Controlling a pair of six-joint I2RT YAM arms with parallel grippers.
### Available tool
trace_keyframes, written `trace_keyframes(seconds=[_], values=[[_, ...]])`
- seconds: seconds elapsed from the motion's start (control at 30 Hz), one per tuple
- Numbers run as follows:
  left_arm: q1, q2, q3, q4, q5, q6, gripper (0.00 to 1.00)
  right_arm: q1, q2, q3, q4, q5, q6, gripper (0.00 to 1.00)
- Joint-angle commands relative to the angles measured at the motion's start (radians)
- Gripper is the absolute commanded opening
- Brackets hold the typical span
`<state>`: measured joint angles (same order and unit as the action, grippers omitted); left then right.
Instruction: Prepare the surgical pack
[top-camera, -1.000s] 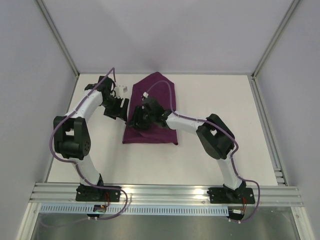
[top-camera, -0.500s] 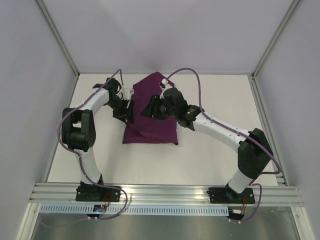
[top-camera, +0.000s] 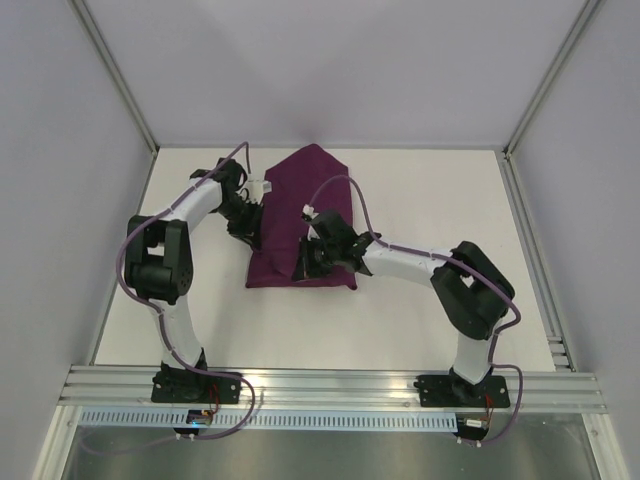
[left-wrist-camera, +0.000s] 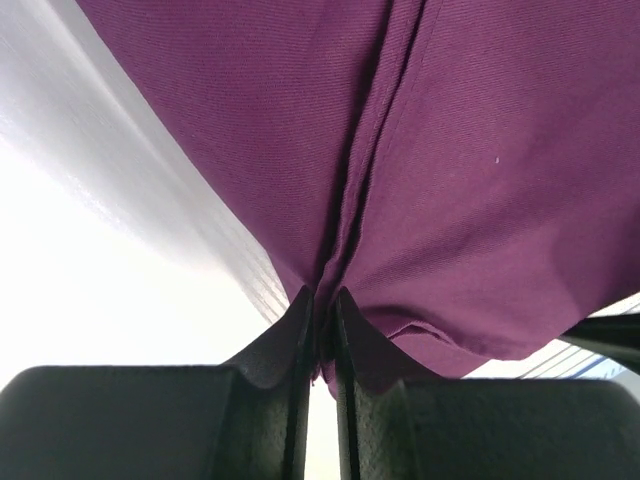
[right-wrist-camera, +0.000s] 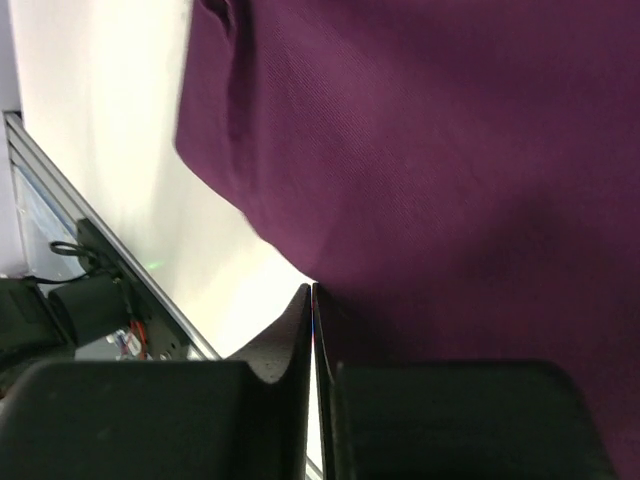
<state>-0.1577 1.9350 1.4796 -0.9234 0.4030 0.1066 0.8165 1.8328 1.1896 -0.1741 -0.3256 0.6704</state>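
Pinching a fold of the pack (left-wrist-camera: 450, 150) between its tips, the left gripper (left-wrist-camera: 322, 300) grasps it. The right gripper (right-wrist-camera: 312, 292) is clenched at the pack's edge, its hold uncertain. Wrapping seems underway. The next move likely calls for an even pull from both.

From high above the near edge, looking steeply down over the whole tabletop (top-camera: 430, 190). From each wrist, pressed close against the purple cloth (left-wrist-camera: 470, 150); shared across all three: that cloth.
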Motion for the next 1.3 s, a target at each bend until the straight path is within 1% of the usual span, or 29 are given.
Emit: trace_keyframes(seconds=[0.0,0.1,0.2,0.23,0.37,0.43,0.53,0.67,0.83,0.97,1.03,1.17,1.27], values=[[0.000,-0.038,-0.025,-0.008,-0.050,0.024,0.11,0.003,0.014,-0.025,0.053,-0.035,-0.043,0.01],[0.001,-0.038,-0.027,-0.008,-0.056,0.027,0.11,0.000,0.028,-0.054,0.041,-0.010,-0.061,0.01],[0.001,-0.047,-0.024,-0.011,-0.059,0.036,0.17,0.001,0.025,-0.065,0.044,-0.024,-0.066,0.00],[0.001,-0.056,-0.022,-0.011,-0.061,0.042,0.17,0.003,0.017,-0.062,0.039,-0.026,-0.069,0.01],[0.001,-0.083,-0.019,-0.018,-0.073,0.057,0.19,0.001,-0.065,-0.003,-0.004,-0.018,-0.156,0.01],[0.001,-0.096,-0.022,-0.019,-0.078,0.064,0.22,0.001,-0.090,0.022,-0.021,-0.010,-0.187,0.04],[0.001,-0.097,-0.025,-0.020,-0.098,0.074,0.22,0.000,-0.109,0.057,-0.018,0.028,-0.218,0.06],[0.003,-0.096,-0.025,-0.026,-0.110,0.074,0.22,-0.004,-0.047,0.111,-0.025,0.054,-0.210,0.03],[0.001,-0.096,-0.027,-0.025,-0.099,0.071,0.27,-0.002,0.057,0.156,-0.027,0.050,-0.195,0.01],[0.003,-0.094,-0.031,-0.029,-0.105,0.073,0.28,0.004,0.120,0.121,-0.004,-0.033,-0.177,0.00],[0.003,-0.094,-0.038,-0.026,-0.108,0.073,0.29,0.006,0.123,0.064,0.042,-0.079,-0.161,0.00],[0.006,-0.093,-0.050,-0.020,-0.112,0.071,0.29,0.007,0.105,0.004,0.076,-0.070,-0.146,0.00],[0.010,-0.090,-0.056,-0.022,-0.112,0.070,0.29,0.007,0.085,0.010,0.058,-0.058,-0.158,0.00]])
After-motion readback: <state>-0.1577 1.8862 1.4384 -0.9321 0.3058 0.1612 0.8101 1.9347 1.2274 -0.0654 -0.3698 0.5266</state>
